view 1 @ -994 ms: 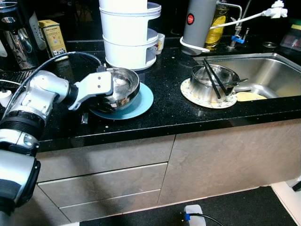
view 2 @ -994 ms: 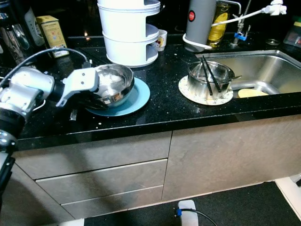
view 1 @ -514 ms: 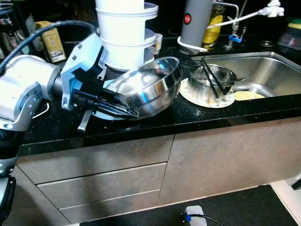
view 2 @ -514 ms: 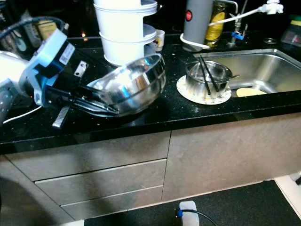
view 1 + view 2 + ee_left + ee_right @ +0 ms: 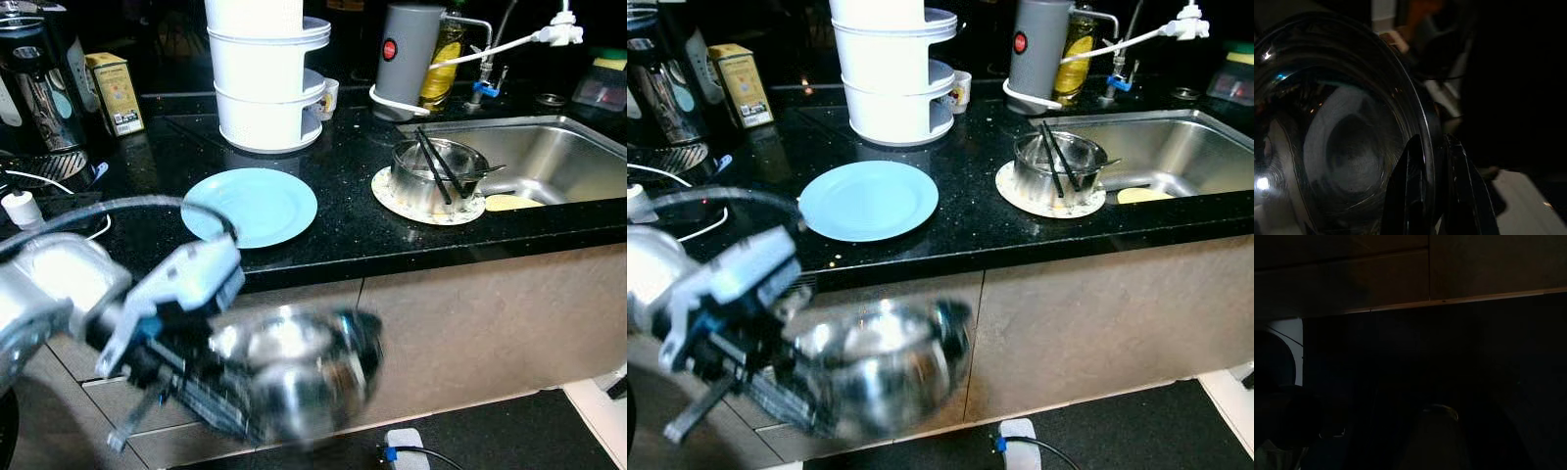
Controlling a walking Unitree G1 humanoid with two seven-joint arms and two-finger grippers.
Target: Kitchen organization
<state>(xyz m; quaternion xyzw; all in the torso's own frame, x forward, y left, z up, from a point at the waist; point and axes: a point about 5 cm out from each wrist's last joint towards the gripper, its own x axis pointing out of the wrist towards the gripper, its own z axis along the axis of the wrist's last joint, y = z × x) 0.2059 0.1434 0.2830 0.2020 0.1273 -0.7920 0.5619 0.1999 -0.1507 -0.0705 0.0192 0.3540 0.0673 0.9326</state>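
The left arm (image 5: 59, 294) is built of rounded silver shells, blurred here. A thin grey cable (image 5: 118, 206) loops over it from the elbow toward the wrist. The wrist block (image 5: 181, 284) is a pale, angular housing with a blue patch on its underside. Beyond it sit dark, ribbed parts. The left gripper (image 5: 1437, 191) has two long, ridged black fingers (image 5: 1410, 196) that taper toward their tips.

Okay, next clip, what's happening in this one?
The robot's left gripper holds a steel bowl by its rim, fingers pinched on either side of the edge. The bowl is down in front of the cabinet drawers, blurred by motion. A blue plate lies bare on the black counter. Near the sink, another steel bowl with chopsticks sits on a patterned plate.
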